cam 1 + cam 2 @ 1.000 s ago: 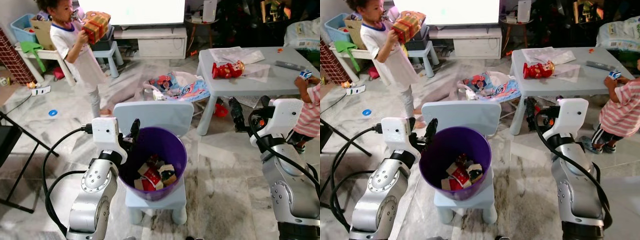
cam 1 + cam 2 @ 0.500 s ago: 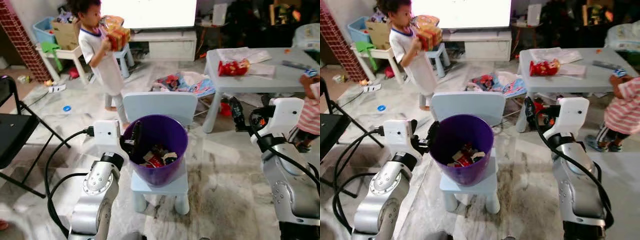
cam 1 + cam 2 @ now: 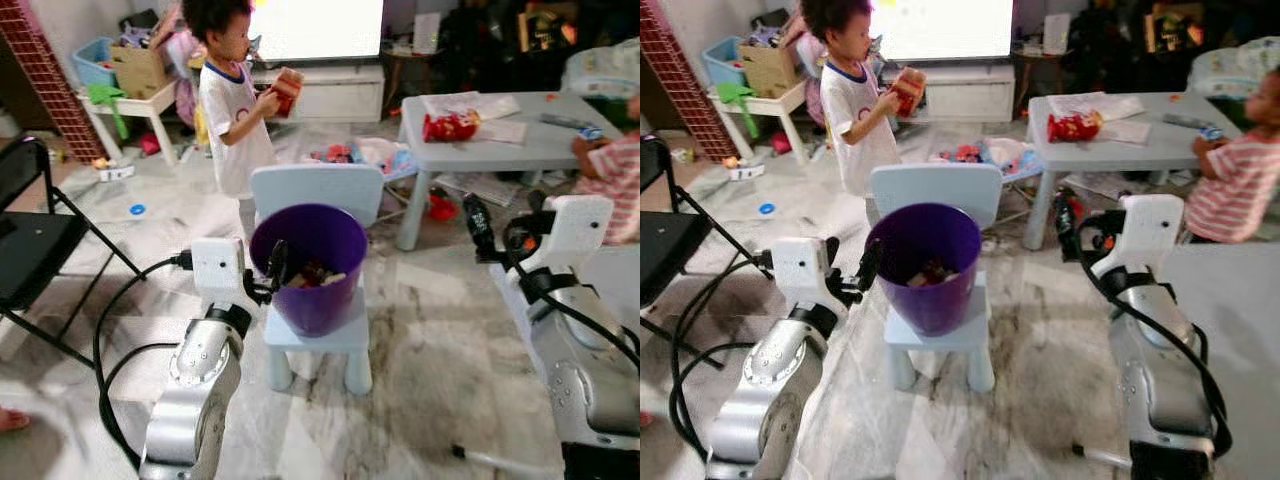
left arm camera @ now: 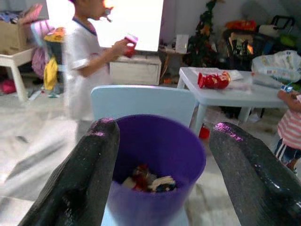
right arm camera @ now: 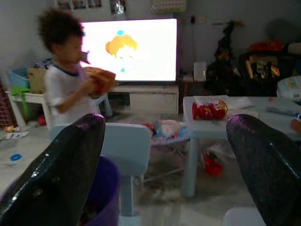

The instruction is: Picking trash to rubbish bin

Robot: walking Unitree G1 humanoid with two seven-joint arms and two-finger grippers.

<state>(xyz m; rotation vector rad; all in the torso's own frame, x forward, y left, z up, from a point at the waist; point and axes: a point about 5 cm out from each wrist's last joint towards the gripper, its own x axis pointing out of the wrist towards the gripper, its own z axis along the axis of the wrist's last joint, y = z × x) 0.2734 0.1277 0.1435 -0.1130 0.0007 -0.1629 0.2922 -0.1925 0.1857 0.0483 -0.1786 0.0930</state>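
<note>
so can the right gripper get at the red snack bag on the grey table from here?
Probably not yet. The red snack bag lies well back on the grey table, beyond the open right gripper, which is held higher than the tabletop, in front of the table; nothing else blocks it.

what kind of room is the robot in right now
Most likely a family living room used as a play space: a lit television on a low stand, a small grey children's table, and toys strewn on the floor.

Robot backed off: purple bin (image 3: 308, 264) on small chair (image 3: 316, 330) now farther away. Child (image 3: 236, 100) with red box (image 3: 286, 90) shifted right, directly behind chair. Black folding chair (image 3: 30, 240) now shows more fully at left.
</note>
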